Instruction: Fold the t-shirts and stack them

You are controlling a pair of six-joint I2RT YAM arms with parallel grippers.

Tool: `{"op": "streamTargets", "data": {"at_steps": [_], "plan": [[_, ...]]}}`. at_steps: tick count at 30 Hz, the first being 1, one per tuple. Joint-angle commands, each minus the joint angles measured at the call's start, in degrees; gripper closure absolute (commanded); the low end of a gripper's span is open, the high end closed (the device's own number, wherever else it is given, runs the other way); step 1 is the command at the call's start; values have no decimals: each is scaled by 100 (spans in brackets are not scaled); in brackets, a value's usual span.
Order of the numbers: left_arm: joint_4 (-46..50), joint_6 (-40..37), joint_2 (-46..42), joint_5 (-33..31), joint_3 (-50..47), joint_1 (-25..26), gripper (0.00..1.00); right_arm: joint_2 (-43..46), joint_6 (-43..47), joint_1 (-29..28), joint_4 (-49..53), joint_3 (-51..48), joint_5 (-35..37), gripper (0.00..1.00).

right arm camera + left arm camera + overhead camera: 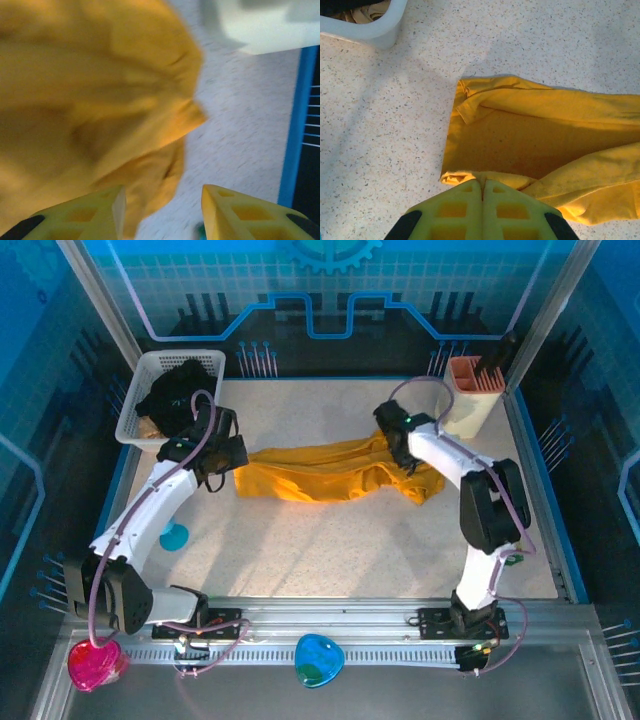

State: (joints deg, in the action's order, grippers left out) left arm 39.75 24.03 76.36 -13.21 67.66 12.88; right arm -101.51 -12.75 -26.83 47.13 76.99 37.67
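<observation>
A yellow t-shirt lies crumpled in a long band across the middle of the speckled worktop, running from left to right between the two arms, with its bulkier bunched end on the right. The left pincer is clenched on the near-left corner of this shirt: the two yellow fingers meet with no gap, and a thin lip of hem is caught between their tips. From that corner the cloth spreads away to the right in flat folds, with a rolled edge along its far side. The right pincer is released, its fingers standing apart with bare worktop showing in the gap. In the blurred right wrist view the right end of the shirt lies bunched just to the left of the pincer and reaches down beside the left finger, but nothing is gripped. A black t-shirt sits heaped in a white mesh basket at the far left corner of the worktop, just beyond the left pincer. A peach-coloured cup with a dark tool in it stands at the far right corner, near the right arm.
</observation>
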Motion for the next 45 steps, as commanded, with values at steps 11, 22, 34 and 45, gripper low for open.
{"op": "streamTargets", "data": {"at_steps": [11, 22, 34, 45], "plan": [[-15, 24, -121, 87, -60, -53, 100, -138, -609, -181, -396, -407, -801, 37], [-20, -4, -114, 56, -51, -55, 100, -923, -308, -151, -161, 537, 416, 61], [46, -40, -177, 57, -42, -58, 100, -724, -44, 18, 65, 489, 724, 100], [695, -208, -698, 165, 363, -49, 100, 1462, 677, -575, 2112, 676, 96, 100]]}}
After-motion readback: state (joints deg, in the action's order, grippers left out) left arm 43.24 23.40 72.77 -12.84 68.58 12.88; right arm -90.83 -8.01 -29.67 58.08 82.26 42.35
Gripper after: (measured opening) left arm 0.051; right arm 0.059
